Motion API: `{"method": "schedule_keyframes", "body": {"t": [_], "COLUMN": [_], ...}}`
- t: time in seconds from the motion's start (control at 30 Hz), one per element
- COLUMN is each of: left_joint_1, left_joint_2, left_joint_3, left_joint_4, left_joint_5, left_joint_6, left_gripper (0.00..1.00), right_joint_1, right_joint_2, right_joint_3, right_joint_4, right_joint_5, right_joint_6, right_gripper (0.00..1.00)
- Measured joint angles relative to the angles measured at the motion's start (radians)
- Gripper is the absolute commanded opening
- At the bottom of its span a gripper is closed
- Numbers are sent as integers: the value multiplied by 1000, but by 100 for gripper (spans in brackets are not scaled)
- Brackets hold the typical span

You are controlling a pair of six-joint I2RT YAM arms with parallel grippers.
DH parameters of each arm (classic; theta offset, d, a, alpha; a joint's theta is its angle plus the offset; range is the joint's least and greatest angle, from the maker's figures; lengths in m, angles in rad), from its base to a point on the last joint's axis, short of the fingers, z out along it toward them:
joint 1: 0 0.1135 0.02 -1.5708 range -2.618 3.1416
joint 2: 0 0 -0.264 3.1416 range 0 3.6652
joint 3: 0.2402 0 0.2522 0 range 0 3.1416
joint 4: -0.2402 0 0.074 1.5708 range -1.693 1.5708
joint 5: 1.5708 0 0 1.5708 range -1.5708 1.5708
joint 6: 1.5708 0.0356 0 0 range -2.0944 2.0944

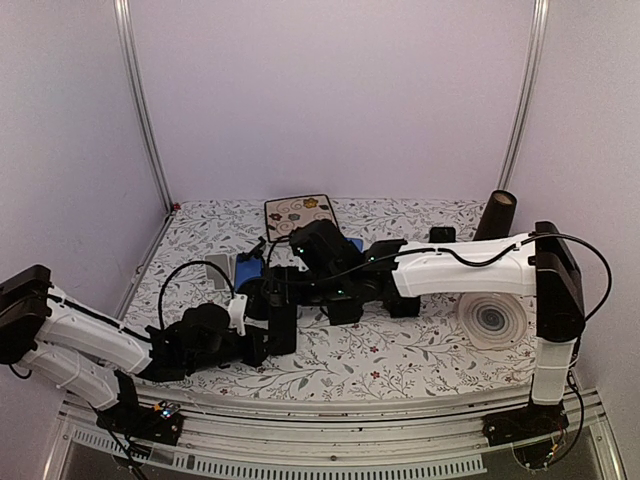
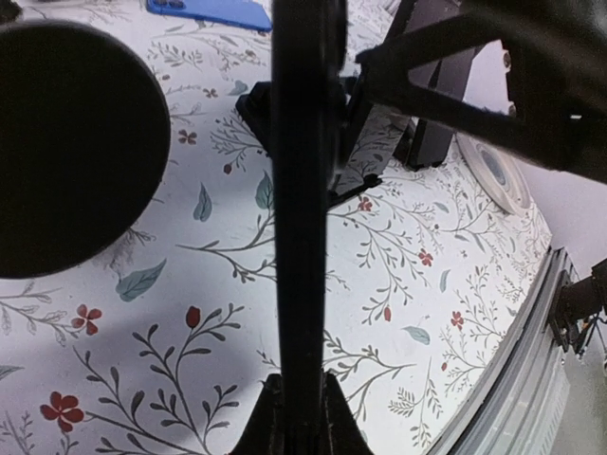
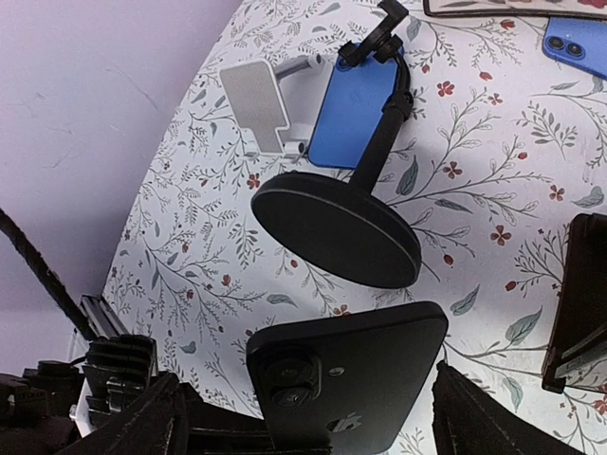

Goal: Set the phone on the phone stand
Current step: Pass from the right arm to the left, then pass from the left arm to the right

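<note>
**Item: black phone** (image 3: 351, 365). Held off the counter (image 3: 493, 171), near its middle. The left tool (image 2: 299, 422) is pinched narrow on its two faces at one end. It appears edge-on from the left wrist, with its back and lens turned toward the right wrist camera.

**Item: right tool** (image 3: 313, 417). Jaws wide, straddling the black phone and gripping nothing that shows. Whether one finger touches the phone's corner cannot be told.

**Item: silver stand** (image 3: 254, 100). Sits toward the far left of the counter, its cradle face bare. Judged the likelier target.

**Item: black stand** (image 3: 337, 232). Round base, stem, and a clip (image 3: 375, 43) on top. It stands between the held phone and the silver stand.

**Item: blue phone** (image 3: 353, 118). Sits just behind the black stand's stem. Whether it is clipped in or lying behind cannot be told.

**Item: second blue phone** (image 3: 579, 43). Lies flat on the counter, well apart.

**Handling notes (judgement):**
- Draw the right tool straight off first, so nothing nudges the phone in its one-ended grip.
- Carry the phone around or above the black stand rather than past its stem.
- Lean the phone to match the cradle, then seat its lower edge on the lip.
- Move slowly, because a long phone held by one end may pivot between the fingers.
- Loosen the left tool only once the phone bears on the stand.
</note>
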Motion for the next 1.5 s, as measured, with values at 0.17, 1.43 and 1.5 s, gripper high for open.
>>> {"method": "schedule_keyframes", "body": {"t": [0.17, 1.43, 1.5], "left_joint_1": [0, -182, -205], "left_joint_2": [-61, -85, -41], "left_joint_3": [6, 400, 401], "left_joint_4": [-55, -486, -449], "left_joint_5": [-27, -772, -849], "left_joint_6": [44, 745, 827], "left_gripper": [0, 0, 0], "right_joint_1": [0, -13, -13], "right_joint_2": [-43, -470, -470], "right_joint_3": [-5, -294, -298], "right_joint_4": [10, 215, 227], "right_joint_5": [-2, 14, 14], "right_joint_6": [-3, 77, 88], "right_gripper": [98, 88, 87]}}
